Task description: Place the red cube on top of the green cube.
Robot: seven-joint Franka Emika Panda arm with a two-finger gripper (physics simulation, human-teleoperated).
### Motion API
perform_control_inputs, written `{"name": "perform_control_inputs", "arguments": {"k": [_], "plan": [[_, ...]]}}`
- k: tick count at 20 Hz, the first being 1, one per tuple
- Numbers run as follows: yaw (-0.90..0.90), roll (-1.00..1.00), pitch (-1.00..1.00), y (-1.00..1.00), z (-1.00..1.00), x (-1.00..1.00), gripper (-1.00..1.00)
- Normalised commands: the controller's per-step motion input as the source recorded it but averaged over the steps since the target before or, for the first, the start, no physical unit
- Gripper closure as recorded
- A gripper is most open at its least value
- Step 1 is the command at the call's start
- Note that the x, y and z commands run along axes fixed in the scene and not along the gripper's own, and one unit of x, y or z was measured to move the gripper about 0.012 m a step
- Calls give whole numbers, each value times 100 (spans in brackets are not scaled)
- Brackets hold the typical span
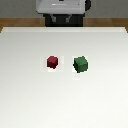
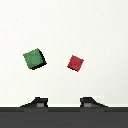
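Gripper (image 2: 62, 103) fingers show only as two dark tips at the edge of the wrist view, set well apart with bare table between them, so the jaws stand open and hold nothing. One of the fingertips (image 2: 36, 102) sits on the same side as the green cube, the other on the side of the red one, and neither tip touches a cube.

From where I stand, the nearest stretch of the flat white table (image 1: 64, 105) carries nothing but its own pale surface. Further in, about mid-table, sit the two blocks. The small dark red solid cube (image 1: 53, 61) rests on the tabletop toward the exterior view's left. Just beside it, on the exterior view's right, rests the small dark green solid cube (image 1: 80, 64), a little larger than its neighbour. A narrow strip of white table separates them, so they are near but not touching. Both sit flat on the surface, each turned slightly so an edge faces forward.

In the wrist view the same pair shows from above: green cube (image 2: 34, 59), red cube (image 2: 75, 62), apart and both turned at an angle.

Beyond the cubes, at the far edge of the table, hangs the robot's grey and black hand (image 1: 62, 10), with a strip of brown floor (image 1: 10, 22) behind.
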Motion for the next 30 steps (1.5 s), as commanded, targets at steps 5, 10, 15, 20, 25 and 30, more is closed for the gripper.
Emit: {"name": "perform_control_inputs", "arguments": {"k": [5, 10, 15, 20, 25, 30], "plan": [[0, 0, 0, 0, 0, 0, -100], [0, 0, 0, -40, 0, 0, -100], [0, 0, 0, 0, 0, 60, -100], [0, 0, 0, 0, 0, 80, -100], [-3, 0, 0, 0, 0, 20, -100], [-3, 0, 0, 0, 0, -20, -100]]}}
